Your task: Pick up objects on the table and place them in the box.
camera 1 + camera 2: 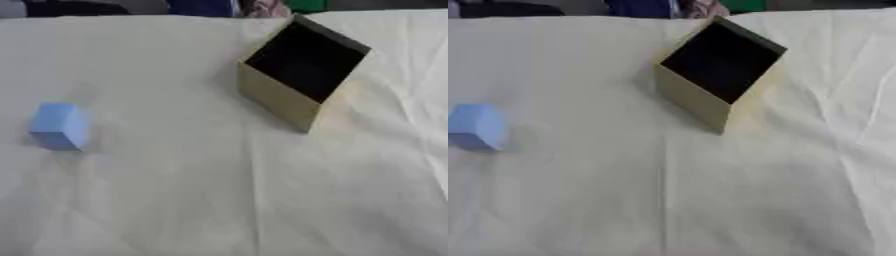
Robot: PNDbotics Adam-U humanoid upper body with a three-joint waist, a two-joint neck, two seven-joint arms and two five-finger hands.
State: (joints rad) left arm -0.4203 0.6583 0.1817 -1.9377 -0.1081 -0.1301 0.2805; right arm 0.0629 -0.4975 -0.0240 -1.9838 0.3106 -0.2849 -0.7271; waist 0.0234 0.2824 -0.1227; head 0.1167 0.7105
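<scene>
Blue block [59,126], open tan box [280,95], unmarked

Tabletop [219,200] covered by creased cream cloth [815,165]. Even, soft lighting. Dark, blue and green shapes [201,6] along far edge.

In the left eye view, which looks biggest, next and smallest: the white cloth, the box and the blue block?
1. White cloth: it fills nearly the whole picture.
2. Box: tan outside, dark inside.
3. Blue block: clearly smaller than the box, though it lies somewhat nearer the camera.
</scene>
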